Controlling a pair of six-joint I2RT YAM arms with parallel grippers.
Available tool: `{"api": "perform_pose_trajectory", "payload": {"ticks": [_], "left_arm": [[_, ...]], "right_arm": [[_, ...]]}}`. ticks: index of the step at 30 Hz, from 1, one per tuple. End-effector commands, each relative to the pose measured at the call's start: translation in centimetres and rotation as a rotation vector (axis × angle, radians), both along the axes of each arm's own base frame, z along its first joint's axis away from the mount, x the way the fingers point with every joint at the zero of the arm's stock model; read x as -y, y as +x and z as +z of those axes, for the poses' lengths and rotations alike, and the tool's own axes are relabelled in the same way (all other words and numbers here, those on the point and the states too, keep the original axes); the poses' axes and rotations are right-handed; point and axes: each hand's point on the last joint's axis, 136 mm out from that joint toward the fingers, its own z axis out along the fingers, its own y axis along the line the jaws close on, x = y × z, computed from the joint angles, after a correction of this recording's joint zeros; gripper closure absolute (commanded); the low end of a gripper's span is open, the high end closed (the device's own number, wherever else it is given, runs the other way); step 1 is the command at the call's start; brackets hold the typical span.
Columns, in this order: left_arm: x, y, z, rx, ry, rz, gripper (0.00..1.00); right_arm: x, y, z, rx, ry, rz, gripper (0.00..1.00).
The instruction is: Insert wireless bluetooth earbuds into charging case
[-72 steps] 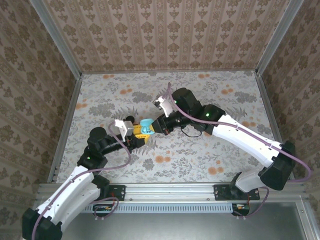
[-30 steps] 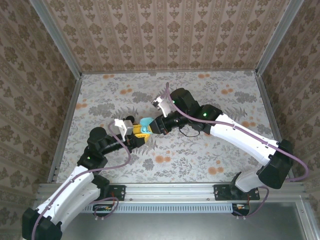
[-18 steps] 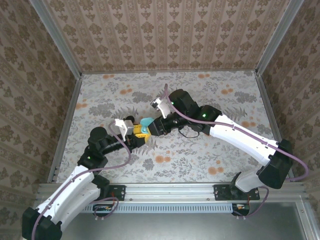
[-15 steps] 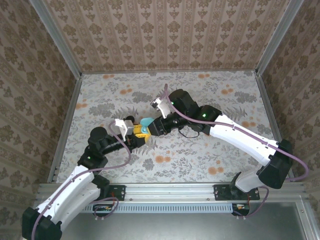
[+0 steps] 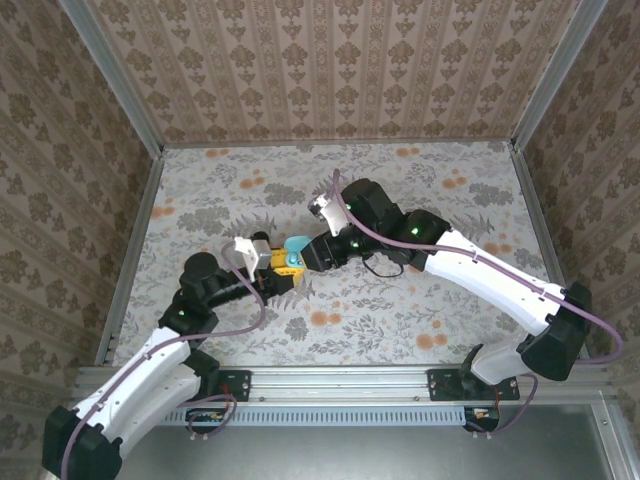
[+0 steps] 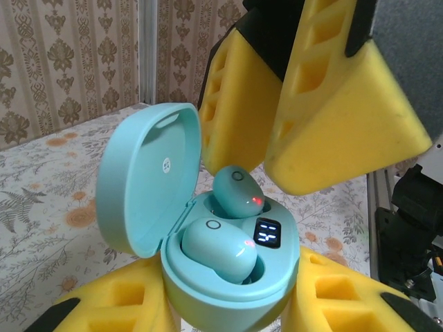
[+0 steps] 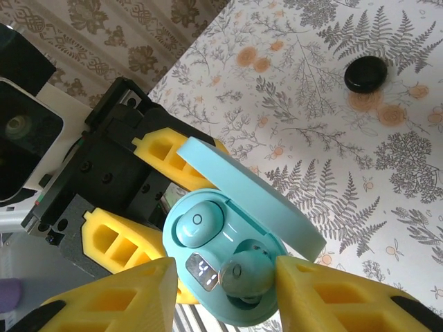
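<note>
A teal charging case (image 6: 228, 294) with its lid (image 6: 142, 183) open is held upright by my left gripper (image 6: 228, 308), yellow fingers (image 7: 118, 238) on both sides. One teal earbud (image 6: 218, 249) lies seated in the near slot. The second teal earbud (image 7: 246, 273) sits tilted in the other slot (image 6: 239, 194), beside the lit display. My right gripper (image 7: 225, 283) straddles that earbud and is open: one finger touches it, the other stands apart. From above, the case (image 5: 290, 262) is at mid-table between my left gripper (image 5: 281, 270) and right gripper (image 5: 306, 254).
A small black rounded object lies alone on the floral table top (image 7: 332, 138) beyond the case. Patterned walls and metal rails close in the table. A black cable (image 5: 375, 268) runs under the right arm.
Both grippers and the case have shifted a little to the right. The right gripper's wrist has drawn back slightly.
</note>
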Motion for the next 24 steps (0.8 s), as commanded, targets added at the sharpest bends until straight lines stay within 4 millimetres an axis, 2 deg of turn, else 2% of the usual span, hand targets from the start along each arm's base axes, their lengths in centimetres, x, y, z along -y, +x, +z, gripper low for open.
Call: {"api": "perform_pose_trajectory", "payload": {"ticks": [1,3,4,13,19,24], "left_arm": [[0.6,-1.1,3.1,0.082,-0.056,-0.064,0.72],[0.7,-1.0,3.2,0.085,-0.058,-0.066,0.72],[0.7,-1.0,3.3,0.086,-0.06,-0.067,0.71],[2.0,-0.7,3.5,0.093,-0.059,-0.094,0.72],[2.7,0.1,3.5,0.098,-0.048,-0.081,0.71],[3.1,1.2,3.4,0.1,-0.034,-0.046,0.72]], "right_arm": [[0.8,0.8,2.0,0.068,0.008,-0.034,0.57],[0.9,0.8,1.9,0.066,0.007,-0.036,0.56],[1.3,0.4,3.2,0.088,0.032,-0.037,0.56],[3.9,0.3,5.4,0.112,0.081,-0.116,0.55],[5.5,0.6,4.8,0.061,0.043,-0.224,0.58],[6.0,0.5,3.6,0.028,0.001,-0.31,0.6]]}}
